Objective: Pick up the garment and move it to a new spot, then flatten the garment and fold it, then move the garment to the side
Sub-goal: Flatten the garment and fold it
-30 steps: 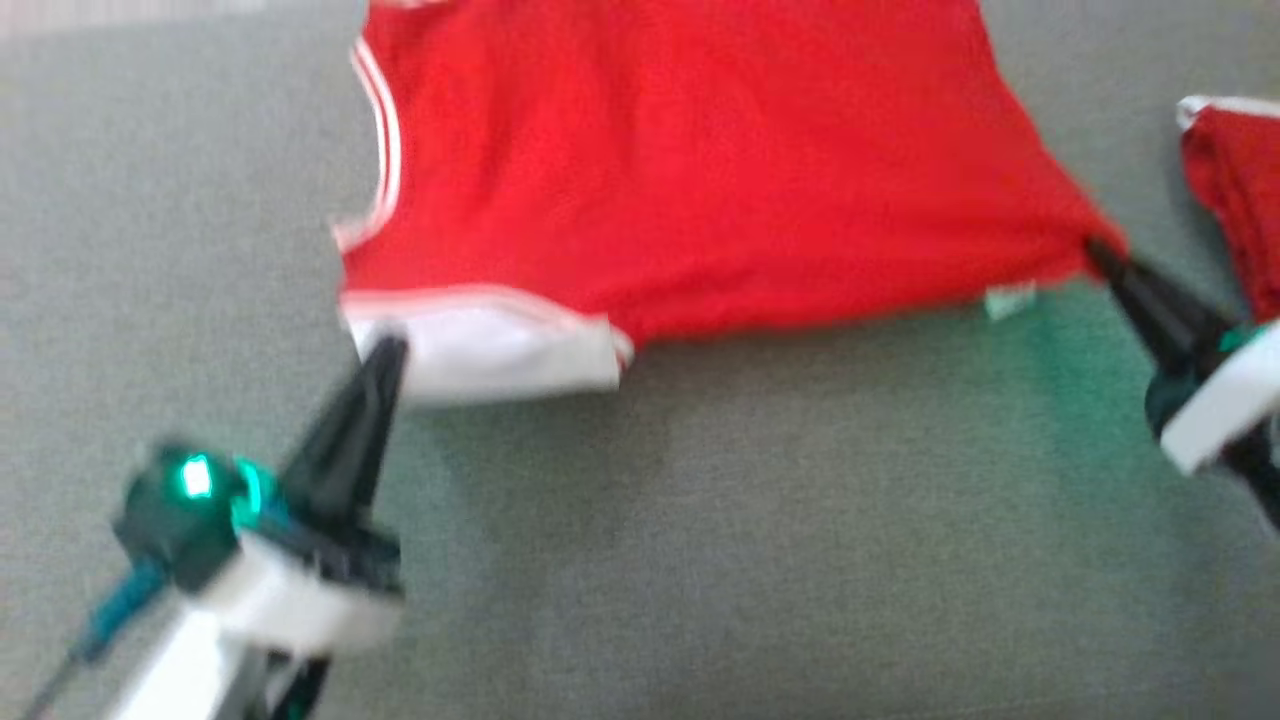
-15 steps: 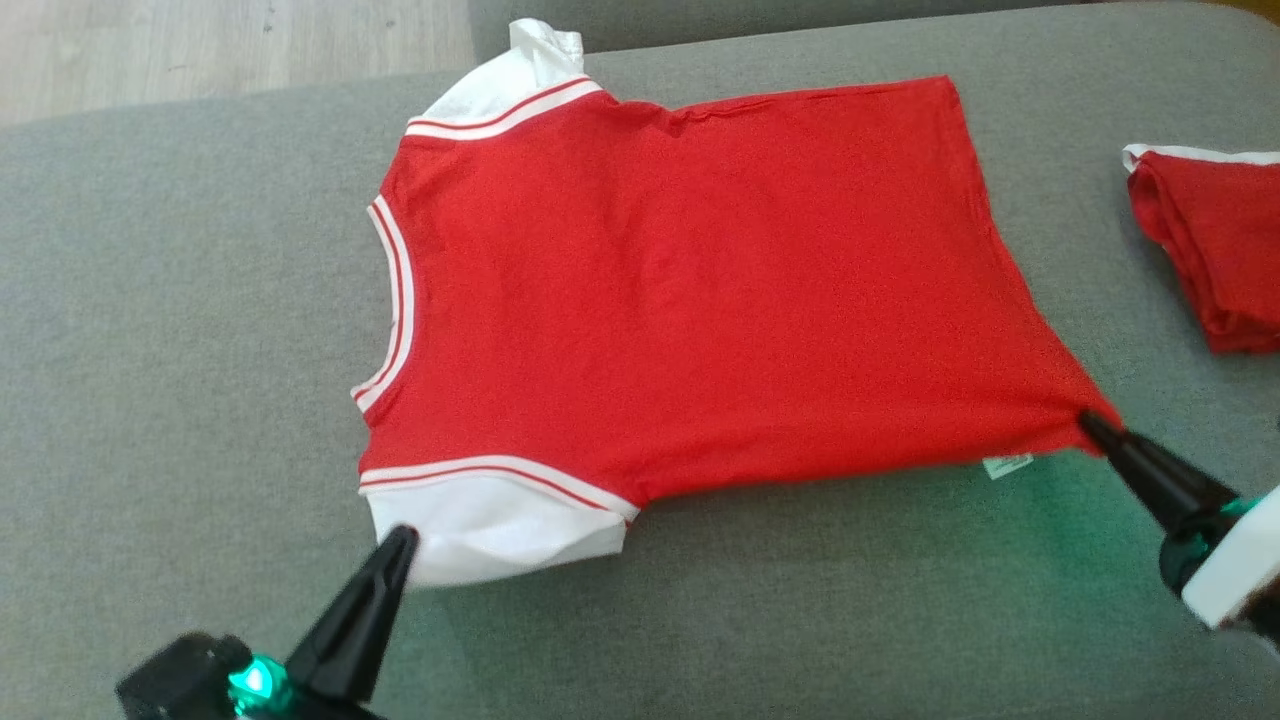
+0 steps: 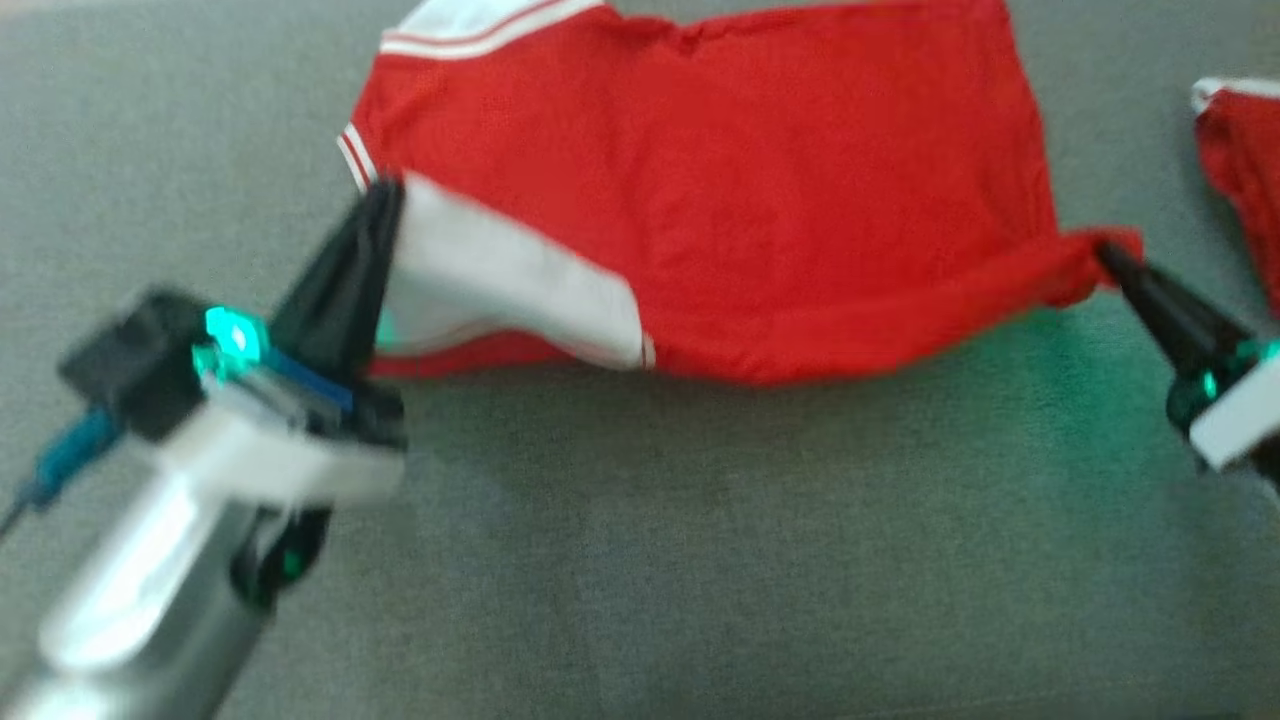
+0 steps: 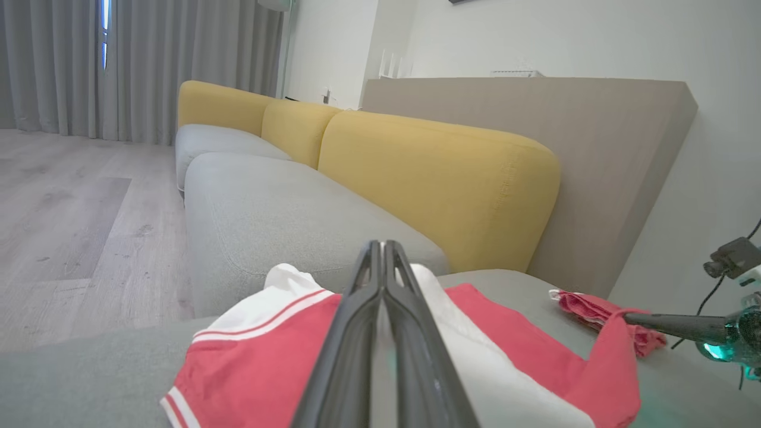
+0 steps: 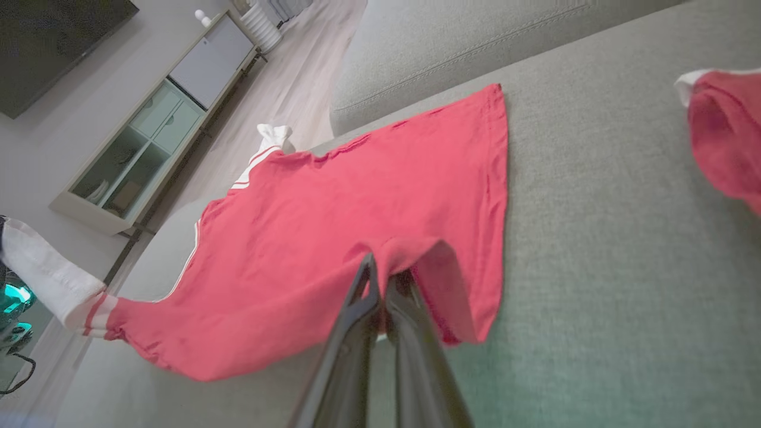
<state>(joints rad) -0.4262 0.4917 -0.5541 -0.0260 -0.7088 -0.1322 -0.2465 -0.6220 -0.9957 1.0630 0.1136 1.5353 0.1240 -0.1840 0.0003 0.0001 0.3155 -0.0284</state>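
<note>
Lifting garment (image 3: 800, 180) edge, flat before, left hand (image 3: 388, 192), right hand (image 3: 1104, 253) clamped

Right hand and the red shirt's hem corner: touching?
Touching. The right wrist view shows the right hand shut on the red shirt, with the hem corner bunched between its two dark fingers and draping over their tips.
</note>
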